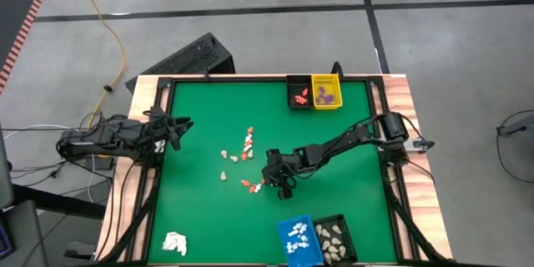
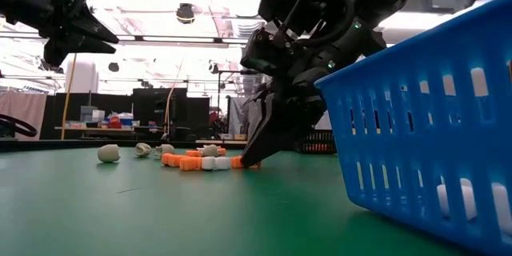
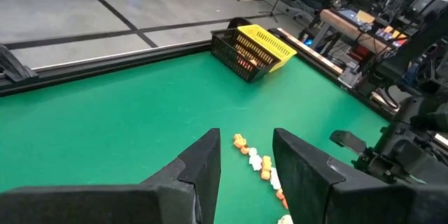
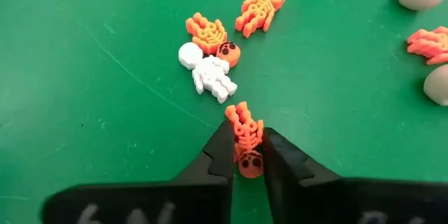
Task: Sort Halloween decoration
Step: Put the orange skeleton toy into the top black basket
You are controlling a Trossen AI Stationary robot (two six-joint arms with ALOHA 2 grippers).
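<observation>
The right jaws [image 4: 246,155] were clenched around a small orange plastic skeleton figure [image 4: 245,140] lying flat on the green bench [image 1: 209,117], pinching its narrow trunk from both sides. It looked light, rigid and smooth, so likely to twist or slip unless taken across the middle. Just ahead of the tips lay a white skeleton figure [image 4: 208,70] touching another orange one [image 4: 213,38], near enough to be nudged. The black basket holding orange pieces [image 1: 299,93] stood well beyond. The left jaws [image 3: 245,164] hung released, holding nothing, above bare bench.
</observation>
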